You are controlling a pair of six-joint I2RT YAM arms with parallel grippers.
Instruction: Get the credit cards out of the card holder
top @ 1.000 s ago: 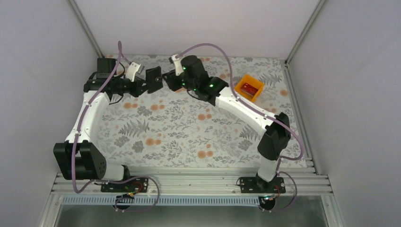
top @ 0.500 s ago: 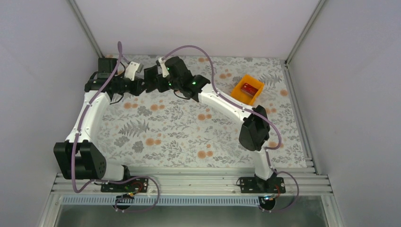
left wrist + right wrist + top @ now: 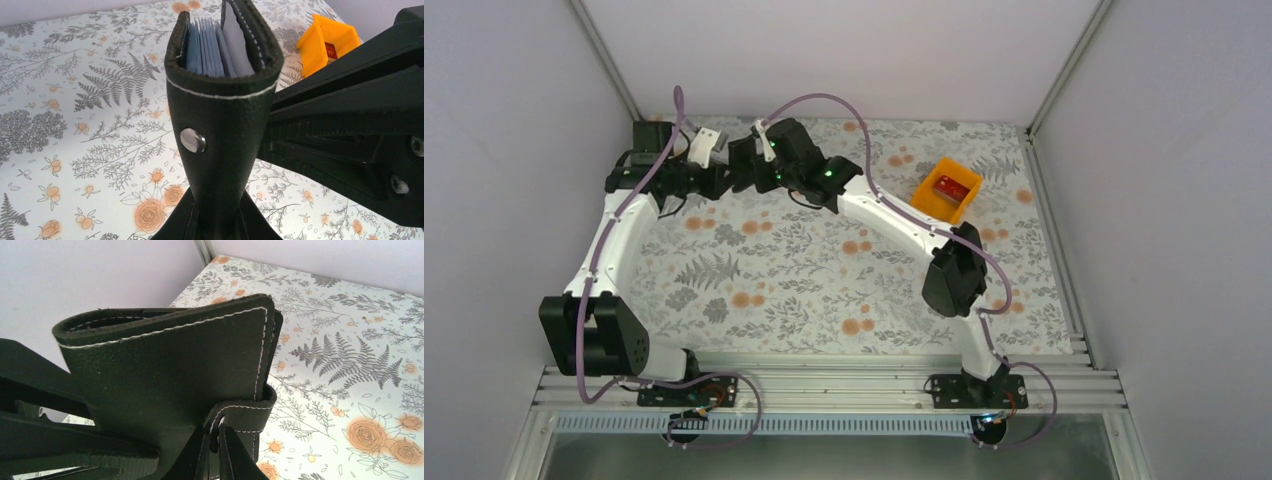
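The card holder [image 3: 220, 115], a black bifold wallet, stands upright in my left gripper [image 3: 218, 212], which is shut on its lower edge. Its top gapes a little and shows grey-blue pockets [image 3: 210, 47]; no red card shows in them. My right gripper [image 3: 220, 442] is shut on the wallet's clasp tab [image 3: 247, 415] at the side of the wallet [image 3: 165, 370]. In the top view both grippers meet at the wallet [image 3: 742, 165] at the back left. One red credit card [image 3: 951, 187] lies in the orange bin [image 3: 932, 195].
The orange bin [image 3: 320, 37] stands at the back right, away from both arms. The floral mat [image 3: 824, 270] covers the table. The dark box [image 3: 649, 135] at the back left is part of the left arm. White walls close the back and sides.
My right arm has swung left from beside the wallet up to it and its jaws have closed on the clasp tab. The left gripper has kept hold of the wallet, nearly still.
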